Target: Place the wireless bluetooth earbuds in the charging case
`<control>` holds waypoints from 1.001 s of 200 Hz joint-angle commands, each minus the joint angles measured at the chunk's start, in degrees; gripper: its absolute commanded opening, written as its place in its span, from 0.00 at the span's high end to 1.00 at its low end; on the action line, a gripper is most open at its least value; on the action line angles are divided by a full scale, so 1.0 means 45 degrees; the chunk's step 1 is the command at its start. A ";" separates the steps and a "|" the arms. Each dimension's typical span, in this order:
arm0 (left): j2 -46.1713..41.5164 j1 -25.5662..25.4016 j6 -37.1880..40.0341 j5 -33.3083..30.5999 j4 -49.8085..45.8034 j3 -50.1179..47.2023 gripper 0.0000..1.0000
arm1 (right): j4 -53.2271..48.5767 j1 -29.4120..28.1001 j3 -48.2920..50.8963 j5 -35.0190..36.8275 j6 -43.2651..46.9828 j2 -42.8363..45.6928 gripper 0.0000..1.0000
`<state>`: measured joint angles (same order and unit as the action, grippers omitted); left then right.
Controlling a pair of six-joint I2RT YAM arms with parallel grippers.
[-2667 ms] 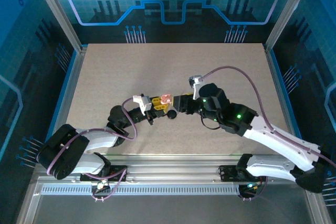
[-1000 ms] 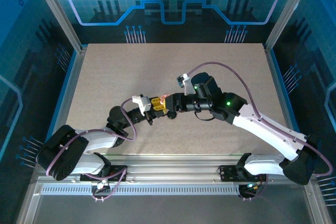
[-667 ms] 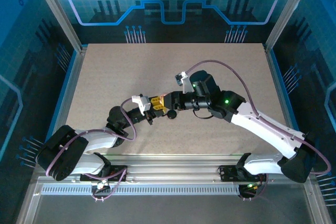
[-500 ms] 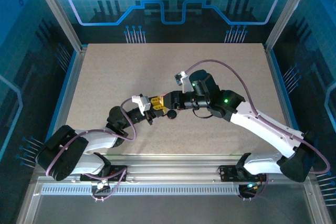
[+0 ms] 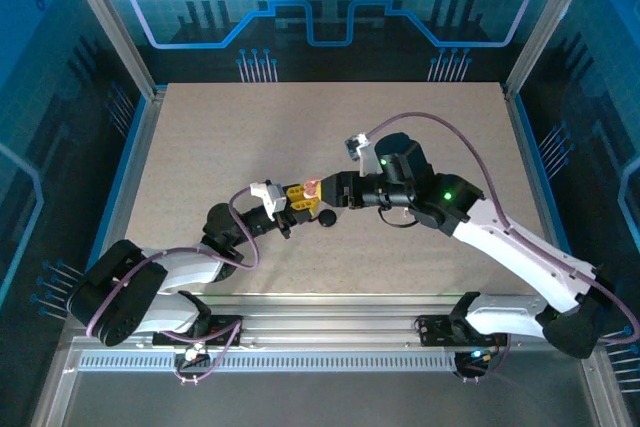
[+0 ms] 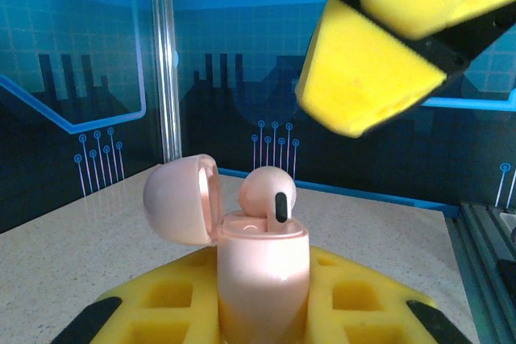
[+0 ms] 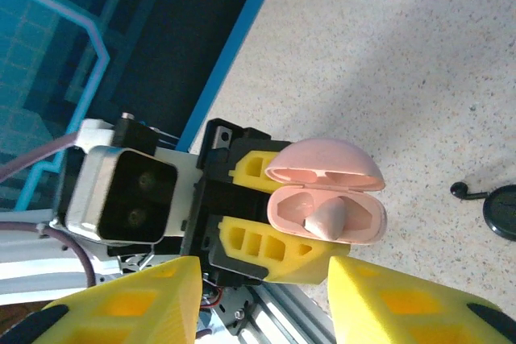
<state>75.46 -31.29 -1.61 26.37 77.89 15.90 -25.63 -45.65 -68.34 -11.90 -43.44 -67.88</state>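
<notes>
In the open charging case (image 7: pixel 322 168) sits one earbud (image 7: pixel 326 219).

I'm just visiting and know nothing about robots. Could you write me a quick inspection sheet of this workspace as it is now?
Surface: speckled beige table.
Job's things: pink charging case, lid open; one earbud sits in it; whether a second is seated I cannot tell.
Clutter: small black round piece on the table beside the case.
Grippers: left gripper shut on the case; right gripper open, holding nothing, close to the case.
Cables: purple cable arcs off the right arm; a shorter one loops at the left arm.
Surroundings: blue patterned panels, metal frame posts.
</notes>
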 commanded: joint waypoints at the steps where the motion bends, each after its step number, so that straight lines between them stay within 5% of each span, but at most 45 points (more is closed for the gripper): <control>1: -0.0321 -0.0058 -0.0092 0.0011 0.0373 -0.0140 0.83 | -0.0225 0.0177 0.0003 -0.0095 0.0138 -0.0012 0.54; 200: -0.0461 -0.0058 -0.0053 -0.0047 0.0319 -0.0243 0.83 | 0.0714 0.0121 -0.0700 -0.1175 0.0097 -0.1609 0.55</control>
<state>74.94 -31.29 -1.61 26.20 77.71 15.55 -24.27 -45.52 -68.79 -15.59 -43.46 -74.08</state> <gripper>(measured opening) 0.208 0.454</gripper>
